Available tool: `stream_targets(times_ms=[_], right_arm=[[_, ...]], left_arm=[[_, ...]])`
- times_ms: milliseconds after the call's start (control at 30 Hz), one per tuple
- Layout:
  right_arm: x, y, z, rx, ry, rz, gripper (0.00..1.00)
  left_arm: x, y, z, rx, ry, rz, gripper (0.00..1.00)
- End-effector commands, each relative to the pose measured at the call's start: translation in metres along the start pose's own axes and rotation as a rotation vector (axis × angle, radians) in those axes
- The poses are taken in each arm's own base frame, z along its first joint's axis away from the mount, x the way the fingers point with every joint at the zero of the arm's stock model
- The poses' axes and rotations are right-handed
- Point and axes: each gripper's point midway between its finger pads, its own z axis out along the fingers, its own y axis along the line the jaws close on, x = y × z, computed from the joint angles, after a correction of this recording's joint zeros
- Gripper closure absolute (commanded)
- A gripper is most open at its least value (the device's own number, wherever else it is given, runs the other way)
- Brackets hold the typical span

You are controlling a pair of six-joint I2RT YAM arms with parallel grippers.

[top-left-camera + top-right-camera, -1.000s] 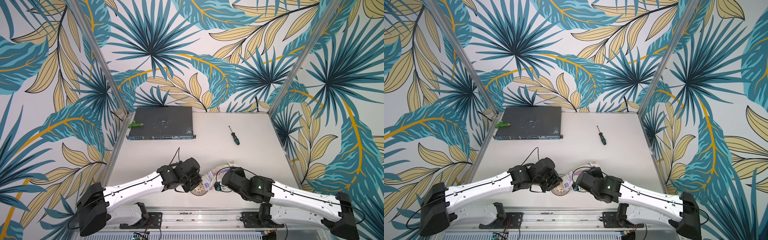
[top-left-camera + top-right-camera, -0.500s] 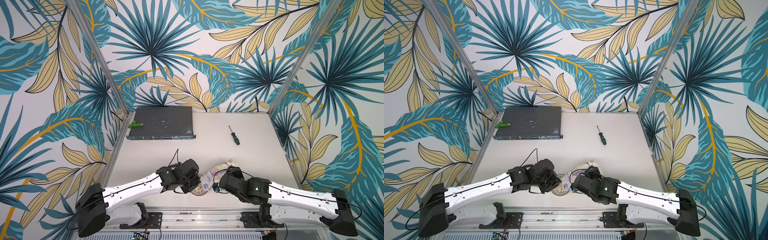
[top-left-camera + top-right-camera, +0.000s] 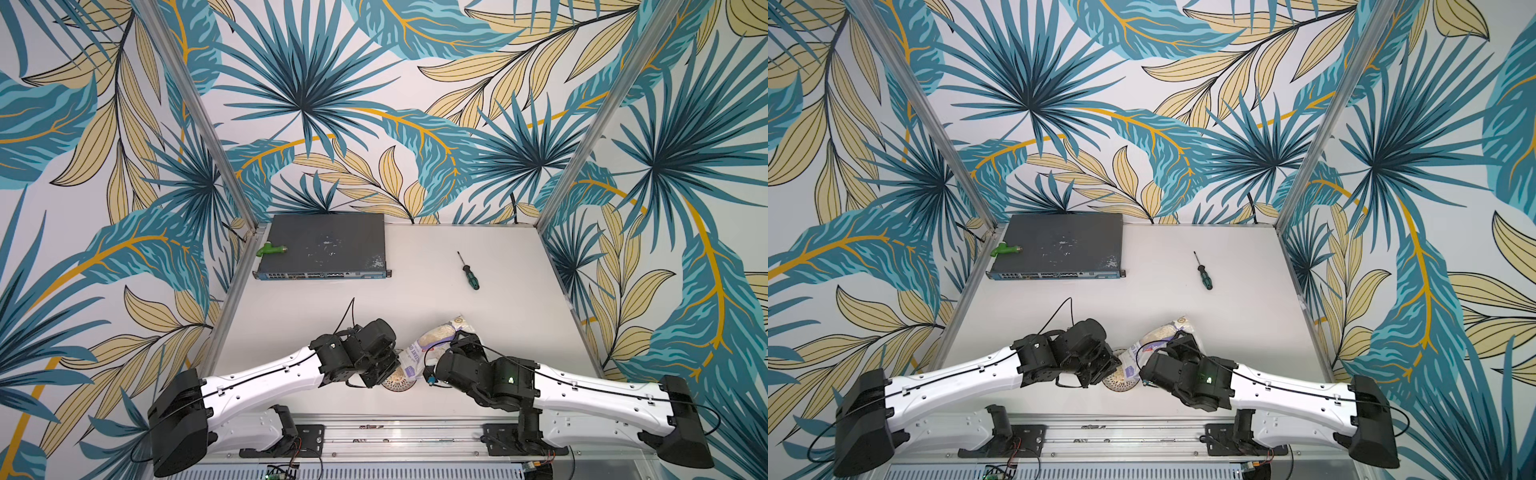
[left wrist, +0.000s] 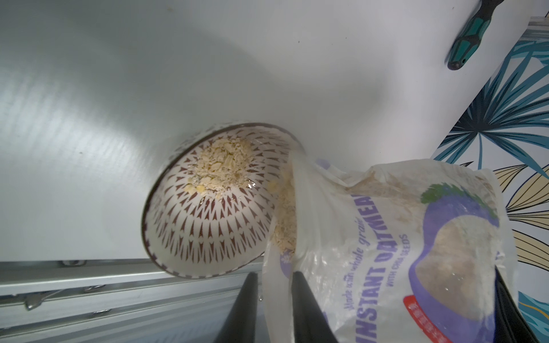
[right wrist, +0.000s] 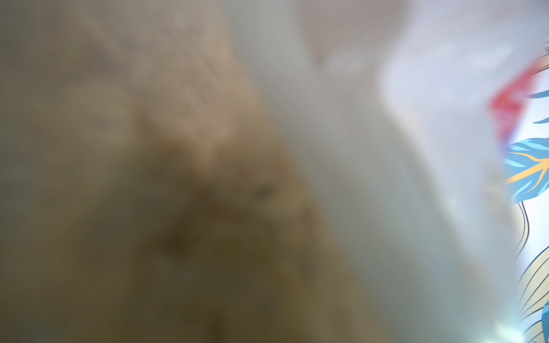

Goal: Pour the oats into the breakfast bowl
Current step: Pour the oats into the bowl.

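The breakfast bowl (image 4: 208,231), white with dark radiating marks, stands near the table's front edge and holds a small heap of oats (image 4: 221,166); in both top views the bowl (image 3: 398,380) (image 3: 1119,380) shows between the two wrists. The clear, purple-labelled oats bag (image 4: 386,237) (image 3: 436,334) (image 3: 1163,332) is tilted with its open mouth over the bowl's rim. My left gripper (image 4: 274,279) (image 3: 384,365) is part open at the bag's mouth edge. My right gripper (image 3: 461,349) (image 3: 1177,345) grips the bag's body farther back; the blurred bag (image 5: 267,148) fills the right wrist view and hides the fingers.
A dark network switch (image 3: 324,245) with a green object (image 3: 272,249) on it lies at the back left. A green-handled screwdriver (image 3: 468,271) (image 4: 466,44) lies at the back right. A metal rail (image 3: 395,432) runs just in front of the bowl.
The bag's rear end has risen and bulges more above the right gripper, which has edged slightly left. The left arm has hardly moved.
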Motion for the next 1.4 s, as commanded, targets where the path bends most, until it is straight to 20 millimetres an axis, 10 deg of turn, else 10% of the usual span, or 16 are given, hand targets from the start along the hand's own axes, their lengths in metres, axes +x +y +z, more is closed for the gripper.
stream_targets(times_ms=[0, 1367], right_arm=[[0.008, -0.033, -0.008, 0.141, 0.048, 0.125, 1.00], [0.006, -0.034, -0.014, 0.252, 0.108, 0.028, 1.00]], left_arm=[[-0.003, 0.010, -0.002, -0.019, -0.019, -0.001, 0.75], [-0.008, 0.013, -0.018, 0.018, -0.049, -0.032, 0.58]])
